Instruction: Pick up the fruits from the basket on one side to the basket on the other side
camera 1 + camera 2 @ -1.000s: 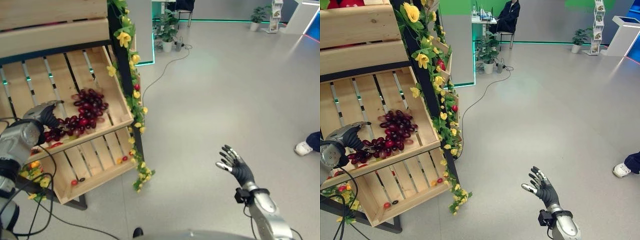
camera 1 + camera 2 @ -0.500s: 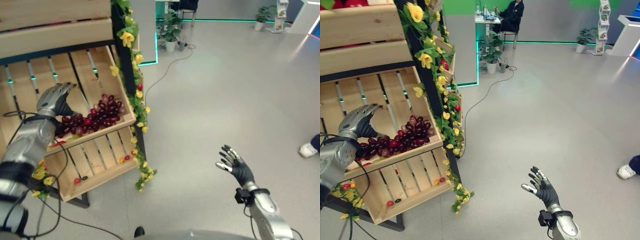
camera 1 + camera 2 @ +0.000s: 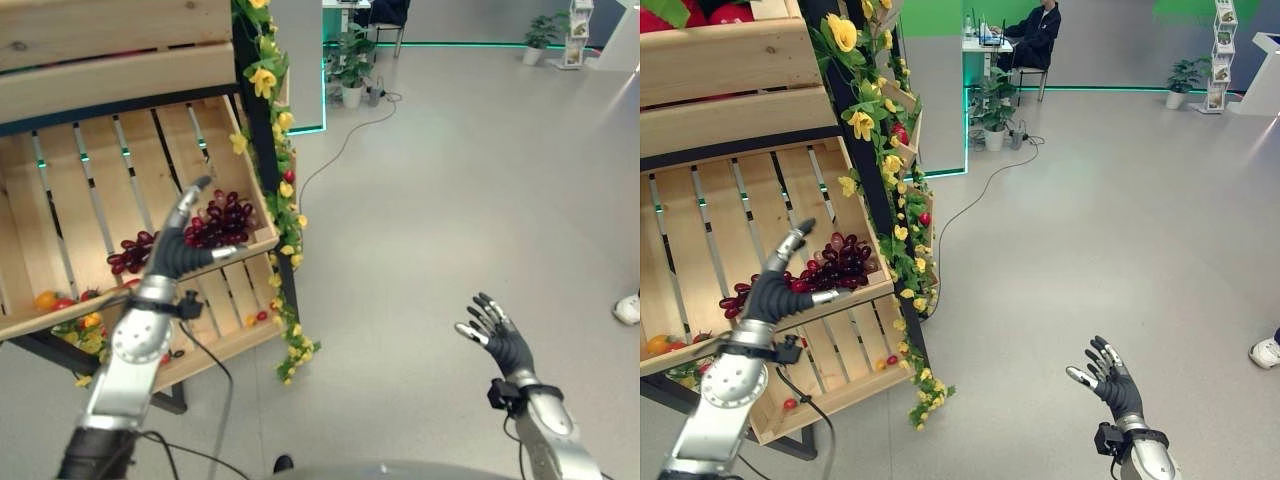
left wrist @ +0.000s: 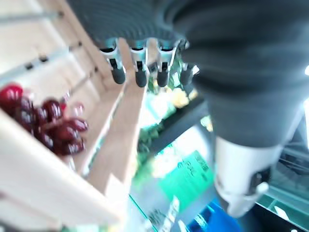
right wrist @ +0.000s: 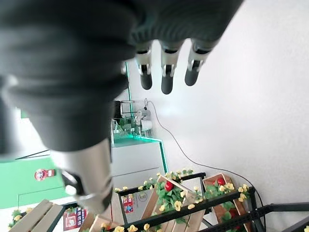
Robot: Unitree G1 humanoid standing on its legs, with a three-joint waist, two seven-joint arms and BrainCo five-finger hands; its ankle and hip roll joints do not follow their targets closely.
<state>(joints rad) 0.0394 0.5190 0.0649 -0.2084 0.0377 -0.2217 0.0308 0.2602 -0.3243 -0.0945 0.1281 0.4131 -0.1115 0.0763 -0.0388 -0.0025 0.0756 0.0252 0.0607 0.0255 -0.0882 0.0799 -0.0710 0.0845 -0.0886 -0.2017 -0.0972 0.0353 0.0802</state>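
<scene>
Silver left robot hand (image 3: 178, 250) spread before grapes (image 3: 215, 222); right robot hand (image 3: 497, 338) splayed, empty.

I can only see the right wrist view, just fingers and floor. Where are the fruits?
Observer: A bunch of dark red grapes lies in the slatted wooden crate on the flower-trimmed stand.
Operator: Is the other hand holding them?
Observer: No. The left hand hovers in front of the grapes with its fingers spread and nothing in it.
Operator: What is my hand doing?
Observer: The right hand is open over the bare grey floor, well away from the stand.
Operator: Any other fruit?
Observer: Yes, small orange and red fruits sit at the crate's low corner.
</scene>
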